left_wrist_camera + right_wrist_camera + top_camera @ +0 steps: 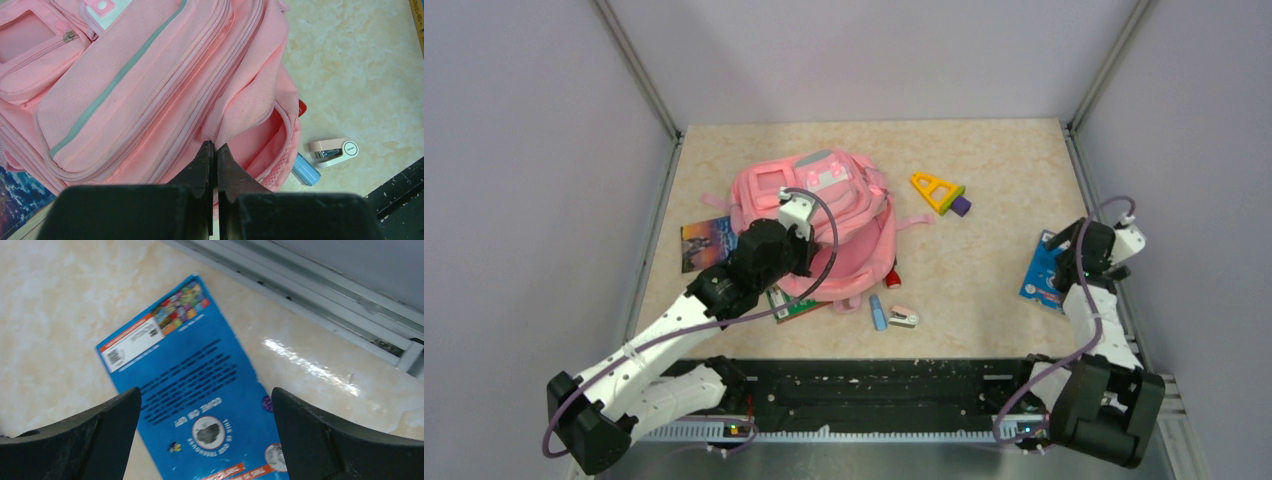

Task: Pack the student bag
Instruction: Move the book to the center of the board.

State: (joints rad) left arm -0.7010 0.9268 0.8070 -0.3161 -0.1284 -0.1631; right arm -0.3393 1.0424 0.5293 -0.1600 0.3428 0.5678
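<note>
The pink student bag (pixel 834 200) lies on the table left of centre, front pockets facing up; in the left wrist view (pixel 150 75) its main compartment gapes open on the right. My left gripper (pixel 809 268) is at the bag's near edge, and in its own view (pixel 215 146) it is shut on a fold of pink fabric at the rim of the opening. My right gripper (pixel 1059 262) hovers open and empty over a blue book (pixel 1042 275) by the right edge. Its own view shows the gripper (pixel 205 395) with jaws wide apart above the book (pixel 200 385).
A pink stapler (pixel 904 318) (pixel 332 151) and a small blue item (pixel 877 312) (pixel 305 170) lie near the bag's front. A yellow triangle ruler (pixel 934 188) with a purple piece (pixel 961 206) lies to the right of the bag. A dark picture book (pixel 704 243) and a green-edged book (pixel 792 305) stick out from under the bag.
</note>
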